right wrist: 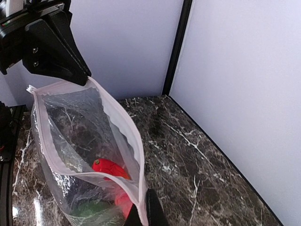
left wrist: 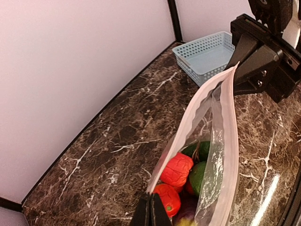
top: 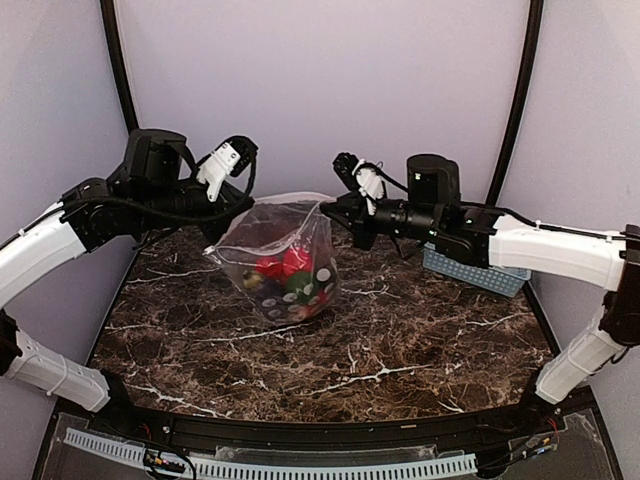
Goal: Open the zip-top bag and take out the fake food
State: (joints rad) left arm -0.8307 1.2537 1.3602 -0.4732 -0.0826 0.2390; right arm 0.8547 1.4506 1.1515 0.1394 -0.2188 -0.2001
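Above the dark, white-veined marble table (top: pixel 420 340), the clear, crinkly zip-top bag (top: pixel 285 250) is held up between both arms. Its wavy white zip strip is parted into a narrow, leaf-shaped mouth. The left gripper (left wrist: pixel 150 214) is pinched tight partway along the strip and the right gripper (right wrist: pixel 145 213) on its right end. Glossy, rounded fake food (top: pixel 292 272) in red, green and purple sags in the bag's bottom. A light blue perforated basket (top: pixel 480 275) sits at the table's right side.

Blue basket (left wrist: pixel 211 56) (perforated), dark marble table (top: pixel 400 340)
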